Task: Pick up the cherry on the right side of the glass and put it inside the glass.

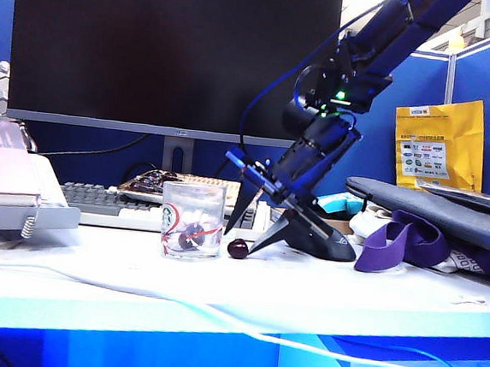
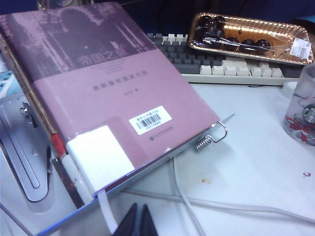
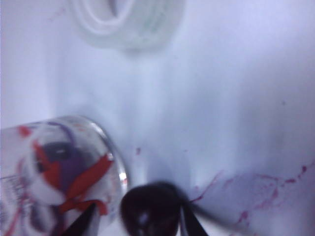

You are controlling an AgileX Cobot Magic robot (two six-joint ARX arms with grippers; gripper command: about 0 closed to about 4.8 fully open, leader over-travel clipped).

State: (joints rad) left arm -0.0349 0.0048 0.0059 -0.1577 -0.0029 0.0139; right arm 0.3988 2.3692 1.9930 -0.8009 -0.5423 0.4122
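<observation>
The cherry [image 1: 237, 249], small, glossy and dark maroon, lies on the white desk just right of the glass [image 1: 192, 220]. The glass is a short clear tumbler with a green logo and red markings, and something dark rests inside it. My right gripper [image 1: 239, 241] comes down at a slant over the cherry, one finger on each side. In the right wrist view the cherry [image 3: 150, 209] sits between the fingers of the right gripper [image 3: 138, 223]. One finger is against it and the other stands off by the glass [image 3: 54, 172]. My left gripper [image 2: 140, 223] is shut and empty beside a book.
A black mouse [image 1: 330, 242] and a purple strap [image 1: 403, 240] lie right of the cherry. A keyboard [image 1: 110, 202] and a monitor stand behind the glass. A white cable [image 1: 216, 314] runs along the desk front. A pink book [image 2: 98, 83] leans on a stand, with a foil tray of cherries [image 2: 251, 34] beyond it.
</observation>
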